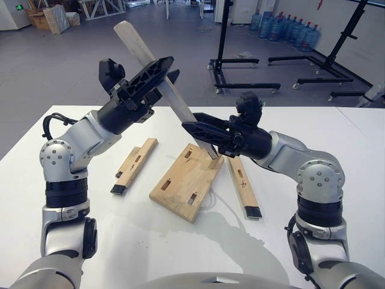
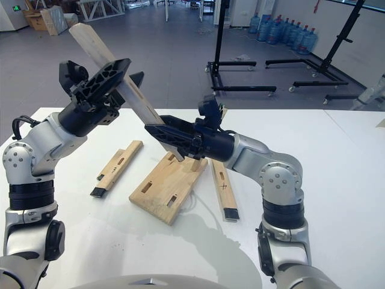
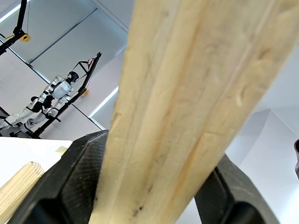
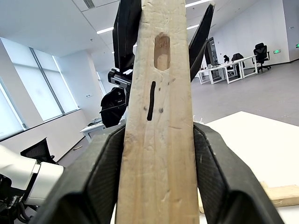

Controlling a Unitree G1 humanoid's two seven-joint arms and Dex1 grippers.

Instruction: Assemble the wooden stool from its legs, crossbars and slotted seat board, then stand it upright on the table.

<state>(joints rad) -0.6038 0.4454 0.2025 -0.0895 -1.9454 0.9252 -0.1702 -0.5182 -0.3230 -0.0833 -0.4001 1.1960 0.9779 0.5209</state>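
Stool leg point(image 1: 175, 101) hung tilted above the table point(image 1: 138, 241), its foot at the far edge of the seat board point(image 1: 180, 183). My left gripper point(image 1: 163, 71) clamped it high and my right gripper point(image 1: 201, 129) clamped it low. I judged it stiff, light and fairly smooth, best steered by gripping the flat faces near the foot.

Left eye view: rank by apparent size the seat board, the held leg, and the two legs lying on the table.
1. seat board
2. held leg: longer, but raised nearer the camera, so unsure
3. left lying leg and right lying leg: alike
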